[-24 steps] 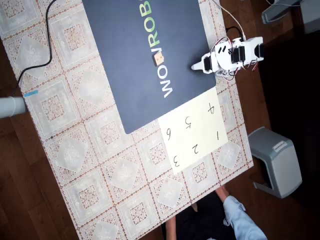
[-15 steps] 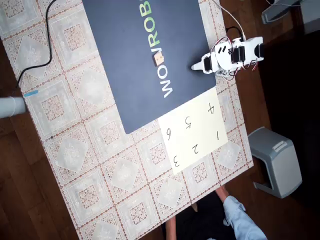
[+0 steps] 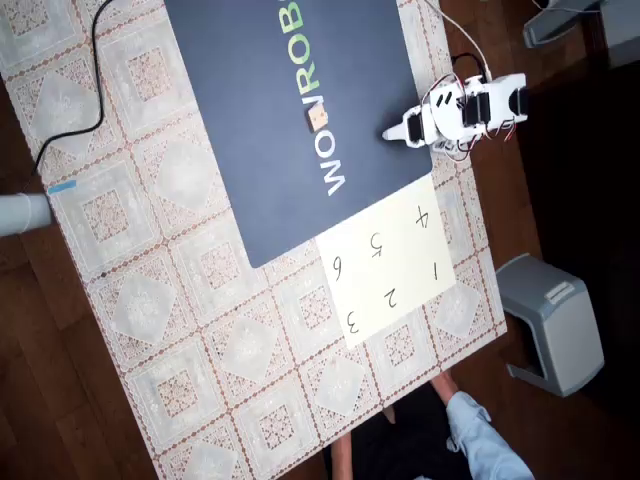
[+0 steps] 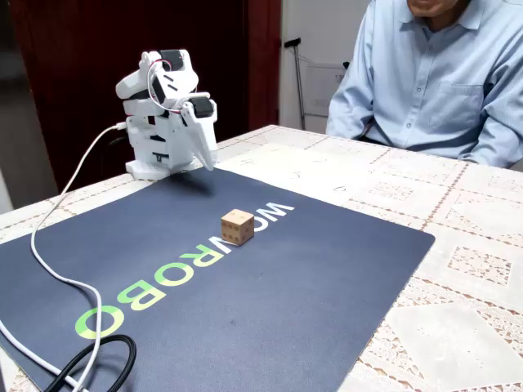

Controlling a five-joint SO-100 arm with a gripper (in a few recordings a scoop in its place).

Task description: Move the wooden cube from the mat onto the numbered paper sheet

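wooden cube sits on the mat by the white lettering, well apart from the numbered paper sheet. claw folded at mat edge, empty; opening unclear.

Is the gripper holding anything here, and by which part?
Nothing is held. The white gripper is folded near the arm's base, apart from the small light-tan wooden cube resting on the dark navy mat.

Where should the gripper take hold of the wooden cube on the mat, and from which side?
Probably from above, closing on two opposite side faces of the wooden cube. It sits flat on the mat with open space all around. The gripper is folded near the base, apart from it.
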